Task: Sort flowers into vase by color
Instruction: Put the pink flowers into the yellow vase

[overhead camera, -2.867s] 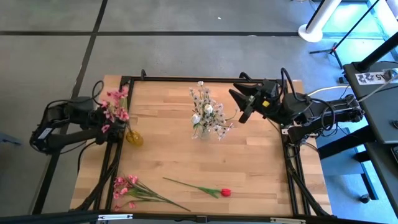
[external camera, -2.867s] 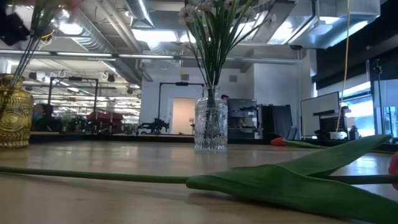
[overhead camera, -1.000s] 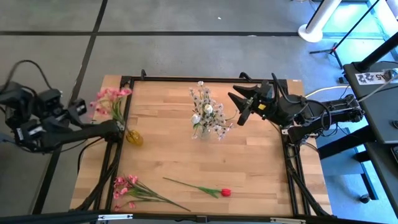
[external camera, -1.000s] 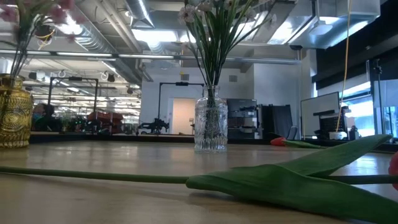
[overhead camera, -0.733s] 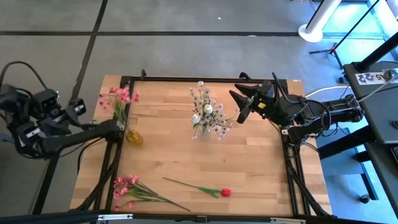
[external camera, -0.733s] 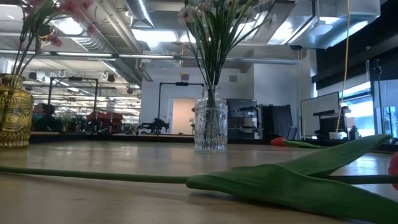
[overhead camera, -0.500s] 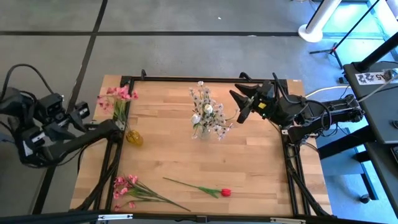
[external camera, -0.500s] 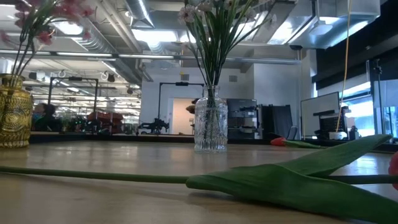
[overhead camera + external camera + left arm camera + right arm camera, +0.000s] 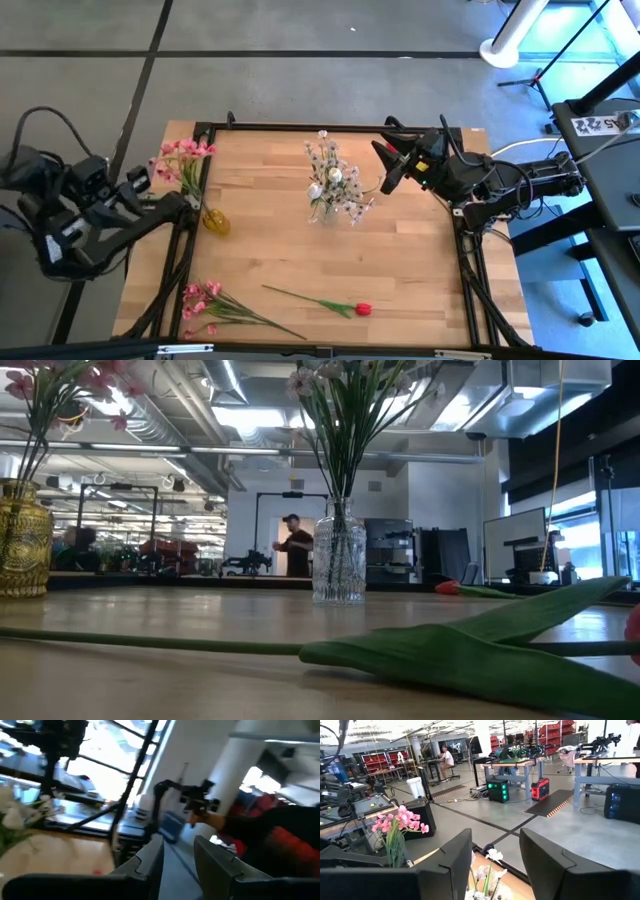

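Note:
A pink blossom spray (image 9: 181,158) stands with its stem in the yellow vase (image 9: 216,221) near the table's left edge; the low view shows that vase (image 9: 22,550) too. White sprigs (image 9: 335,180) stand in the clear glass vase (image 9: 328,212) at the table's middle. More pink sprays (image 9: 205,304) and a red tulip stem (image 9: 360,309) lie flat near the near edge. My left gripper (image 9: 135,185) hangs open and empty beyond the left edge. My right gripper (image 9: 384,168) is open and empty, right of the white sprigs.
A black frame (image 9: 300,127) runs around the wooden table. In the low view the tulip's green leaf (image 9: 470,650) lies close to the camera. A person (image 9: 293,545) stands far off in the room behind. Bare wood shows between the vases and the near-edge flowers.
My left gripper has drawn away from the pink spray toward the table's left, past the edge, then drifted toward the near side. The spray stays in the yellow vase, its blossoms swaying. A person has come into sight in the room behind.

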You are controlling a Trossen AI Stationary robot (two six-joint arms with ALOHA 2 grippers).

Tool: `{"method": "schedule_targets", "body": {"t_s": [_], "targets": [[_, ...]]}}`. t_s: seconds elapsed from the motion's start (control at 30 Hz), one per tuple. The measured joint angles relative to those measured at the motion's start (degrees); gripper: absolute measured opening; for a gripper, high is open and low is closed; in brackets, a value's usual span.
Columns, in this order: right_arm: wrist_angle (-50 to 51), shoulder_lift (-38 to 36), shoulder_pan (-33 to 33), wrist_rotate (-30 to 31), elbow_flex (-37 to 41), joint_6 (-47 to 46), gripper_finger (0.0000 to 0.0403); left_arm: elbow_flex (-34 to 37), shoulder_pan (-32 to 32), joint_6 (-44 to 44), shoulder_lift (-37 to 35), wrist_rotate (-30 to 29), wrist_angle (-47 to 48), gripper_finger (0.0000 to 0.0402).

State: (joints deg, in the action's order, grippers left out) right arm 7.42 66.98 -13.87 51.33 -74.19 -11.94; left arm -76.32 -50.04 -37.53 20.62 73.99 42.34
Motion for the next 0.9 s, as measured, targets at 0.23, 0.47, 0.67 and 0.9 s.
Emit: {"method": "schedule_targets", "body": {"t_s": [0.23, 0.47, 0.67, 0.9], "targets": [[-0.1, 0.0, 0.0, -0.9, 0.0, -1.8, 0.0166, 0.0, 21.9, 2.1, 5.3, -1.5, 4.1, 0.0084], [-0.7, 0.0, 0.0, 0.7, 0.0, -2.0, 0.0166, 0.0, 36.8, 11.1, 13.5, -13.2, 7.1, 0.0061], [-1.2, 0.0, 0.0, 2.1, 0.0, -2.4, 0.0166, 0.1, 43.5, 17.6, 22.2, -16.7, 12.0, 0.0044], [0.6, 0.0, 0.0, 2.1, 0.0, -5.5, 0.0166, 0.0, 59.8, 17.7, 29.7, -29.5, 11.9, 0.0003]]}}
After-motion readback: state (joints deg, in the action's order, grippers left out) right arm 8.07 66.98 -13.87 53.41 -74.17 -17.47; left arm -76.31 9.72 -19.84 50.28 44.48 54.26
